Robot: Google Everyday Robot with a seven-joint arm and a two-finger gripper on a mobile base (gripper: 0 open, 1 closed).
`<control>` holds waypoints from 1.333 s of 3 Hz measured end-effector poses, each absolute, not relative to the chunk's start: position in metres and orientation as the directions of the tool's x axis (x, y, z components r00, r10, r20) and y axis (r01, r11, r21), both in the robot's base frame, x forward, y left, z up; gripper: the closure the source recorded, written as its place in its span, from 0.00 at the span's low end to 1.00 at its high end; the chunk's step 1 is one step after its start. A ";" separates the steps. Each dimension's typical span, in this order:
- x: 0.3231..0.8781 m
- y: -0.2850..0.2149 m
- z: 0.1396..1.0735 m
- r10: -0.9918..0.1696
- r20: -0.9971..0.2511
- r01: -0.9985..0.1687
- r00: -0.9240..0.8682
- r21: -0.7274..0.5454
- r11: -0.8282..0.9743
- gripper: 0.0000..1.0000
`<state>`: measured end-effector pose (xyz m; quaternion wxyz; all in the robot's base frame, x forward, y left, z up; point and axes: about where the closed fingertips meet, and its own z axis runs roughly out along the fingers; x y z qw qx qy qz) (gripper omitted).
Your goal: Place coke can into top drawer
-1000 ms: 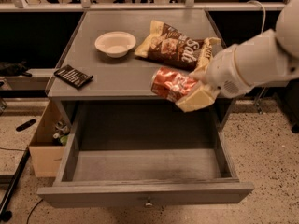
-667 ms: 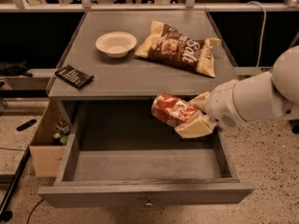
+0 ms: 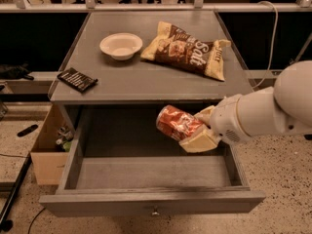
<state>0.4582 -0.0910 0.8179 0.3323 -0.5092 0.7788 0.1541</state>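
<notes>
The red coke can lies tilted on its side in my gripper, whose cream fingers are shut on its right end. It hangs in the air above the right half of the open top drawer, below the tabletop's front edge. The drawer is pulled fully out; its grey front panel with a small round knob faces the camera. The drawer's inside is bare. My white arm reaches in from the right.
On the grey tabletop lie a white bowl, a brown-and-cream chip bag and a black flat object. A tan cardboard box stands on the floor at the left of the cabinet.
My gripper has carried the can down from tabletop height to in front of the tabletop edge, lower over the open drawer. The arm has dropped with it.
</notes>
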 end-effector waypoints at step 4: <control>0.447 -0.067 0.701 -0.696 -0.621 -0.892 -0.361 0.011 0.453 1.00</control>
